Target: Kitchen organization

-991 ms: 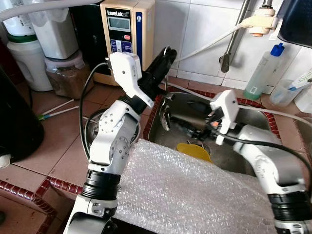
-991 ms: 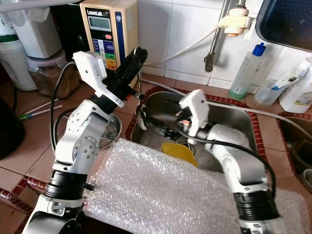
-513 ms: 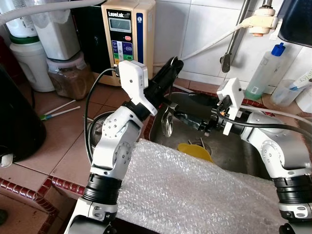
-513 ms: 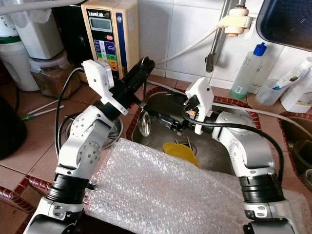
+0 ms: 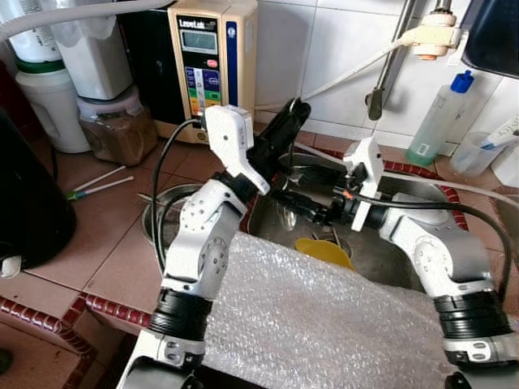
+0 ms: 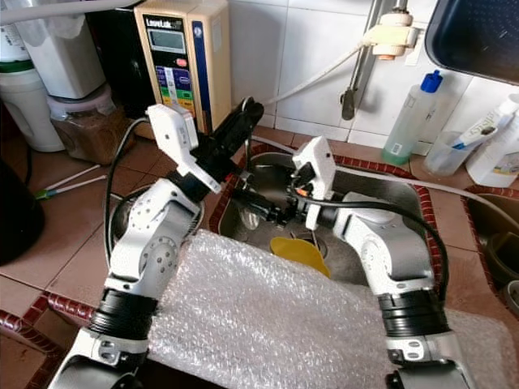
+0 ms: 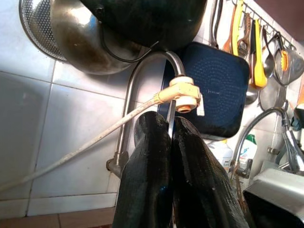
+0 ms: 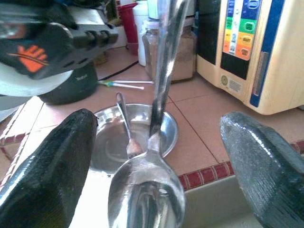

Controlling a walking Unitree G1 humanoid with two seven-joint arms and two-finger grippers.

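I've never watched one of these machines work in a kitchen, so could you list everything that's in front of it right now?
Sink: one, steel, set in the red tile counter.
Spoon: one, silver, hanging bowl-down over the sink's left edge.
Yellow thing: one, lying in the sink.
Bubble wrap: one clear sheet, draped over the counter's near edge.
Steel bowl: one, on the counter left of the sink, a fork in it.
Water machine: one, cream and blue, against the wall.
Jar: one, brown contents, left of the machine.
Bottle: one, clear with blue cap, right of the tap.
Left gripper: black, shut on the spoon's handle.
Right gripper: black, open either side of the spoon.
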